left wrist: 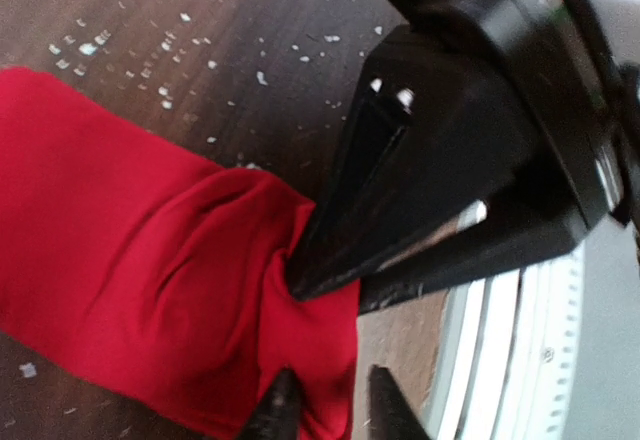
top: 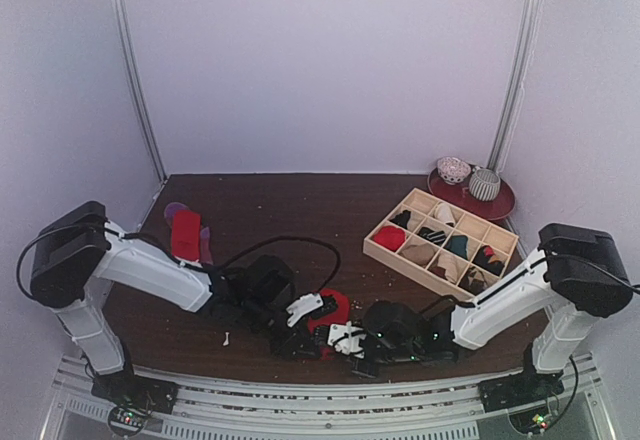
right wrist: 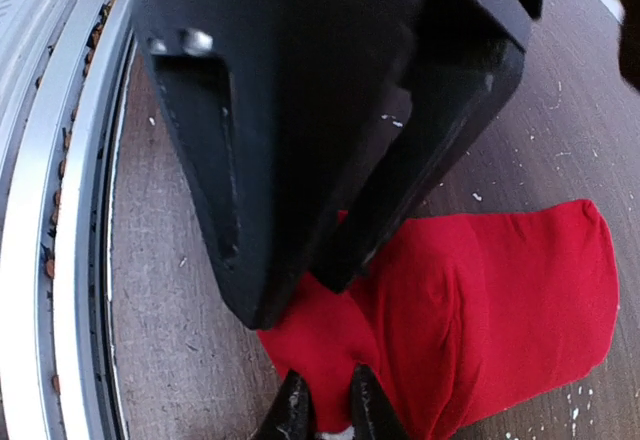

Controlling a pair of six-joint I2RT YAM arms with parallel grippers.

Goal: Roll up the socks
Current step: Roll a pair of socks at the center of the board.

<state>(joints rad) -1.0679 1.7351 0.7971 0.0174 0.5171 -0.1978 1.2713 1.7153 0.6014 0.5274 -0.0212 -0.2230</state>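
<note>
**Red sock bunched between two pincers at the near table edge**

We cannot read anything on the small lit boards [top: 125,417] at the arm bases; they are too small.

The red sock [left wrist: 130,260] is plain, soft and wrinkled. It lies on the dark wooden table [top: 290,205], low in the middle of the top view. One end is flat, the other gathered into folds.

The right gripper [right wrist: 328,408] is clenched on that gathered end, with fabric puckering around its tips. The left gripper [left wrist: 330,408] is released. Its tips stand slightly apart over the sock's edge, with red fabric showing in the gap.

From above, the two pincers cover most of the sock. A white scrap at the bottom of the right wrist view is cut off.

A second red sock [top: 186,233] lies at left. More socks [top: 390,237] fill the wooden grid tray [top: 385,256] at right.
</note>
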